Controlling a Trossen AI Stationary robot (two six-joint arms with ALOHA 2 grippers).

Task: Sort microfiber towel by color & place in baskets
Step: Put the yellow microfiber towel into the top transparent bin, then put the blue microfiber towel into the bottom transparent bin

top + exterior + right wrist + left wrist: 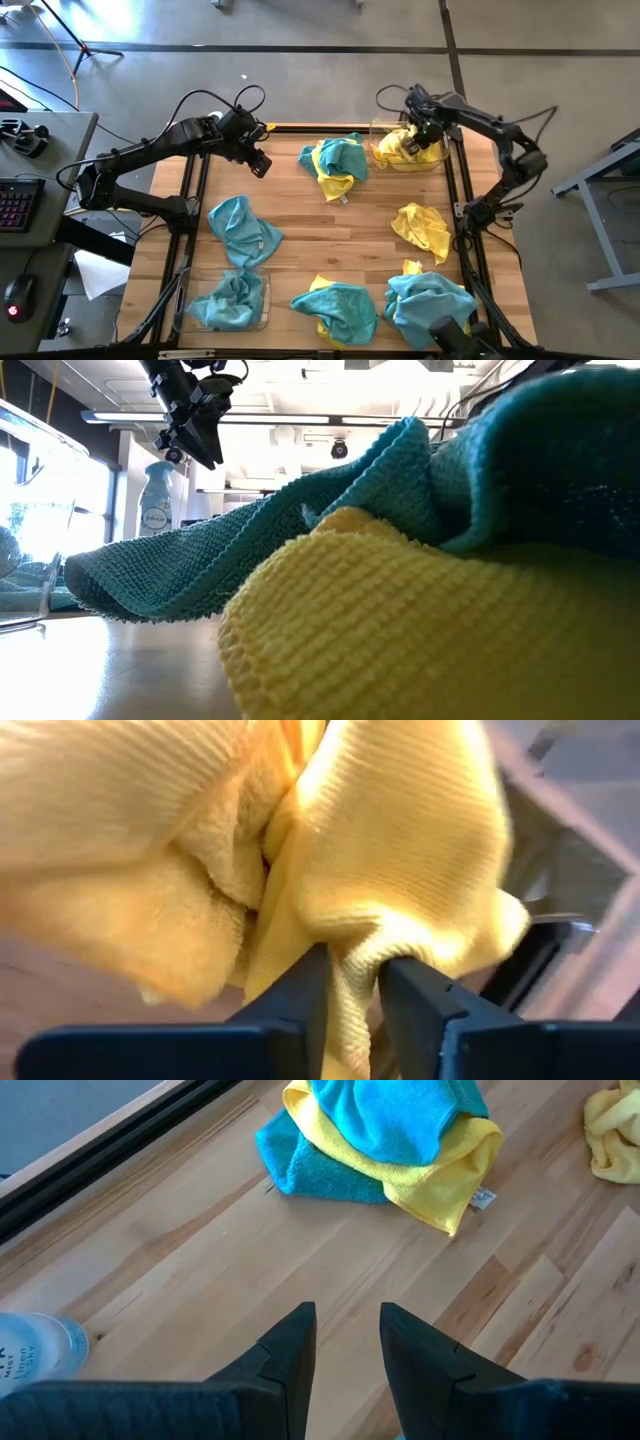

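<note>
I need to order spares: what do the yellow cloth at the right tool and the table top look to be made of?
The fuzzy yellow cloth at the right tool: soft microfiber-like knit with fine ribbed loops, matte, apparently. The pale wooden table top: light wood planks with visible grain and butt joints, smooth with a faint sheen; solid or veneer cannot be told.
</note>
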